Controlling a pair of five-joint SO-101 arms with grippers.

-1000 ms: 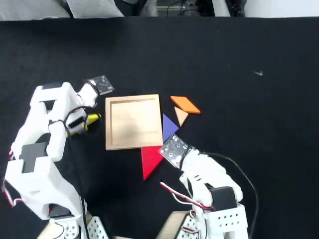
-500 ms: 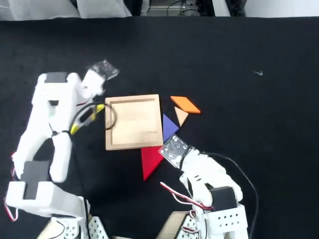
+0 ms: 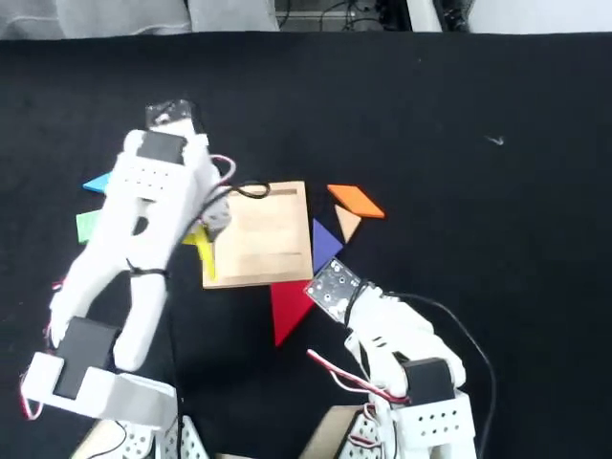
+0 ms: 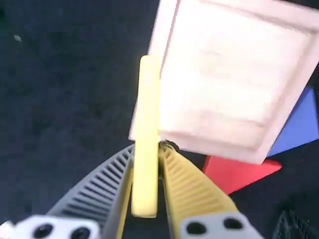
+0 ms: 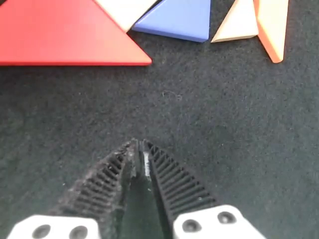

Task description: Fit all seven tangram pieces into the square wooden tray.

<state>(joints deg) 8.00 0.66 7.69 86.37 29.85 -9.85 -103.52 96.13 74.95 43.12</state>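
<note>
Your left pincer (image 4: pixel 146 148) is clenched on the yellow piece (image 4: pixel 148 114), which stands on edge between the fingers and juts past their tips. The piece hangs over the tray (image 4: pixel 234 79) at its left rim, near the corner closest to you; you cannot tell whether it touches the wood. Your right pincer (image 5: pixel 140 145) is clenched on nothing, low over the desk (image 5: pixel 224 124). The red triangle lies just ahead of its tips, with the blue triangle (image 5: pixel 179 17), tan triangle (image 5: pixel 239 25) and orange piece (image 5: pixel 271 25) beyond. A green piece (image 3: pixel 86 225) and a light-blue piece (image 3: pixel 96 183) lie well left of the tray.
</note>
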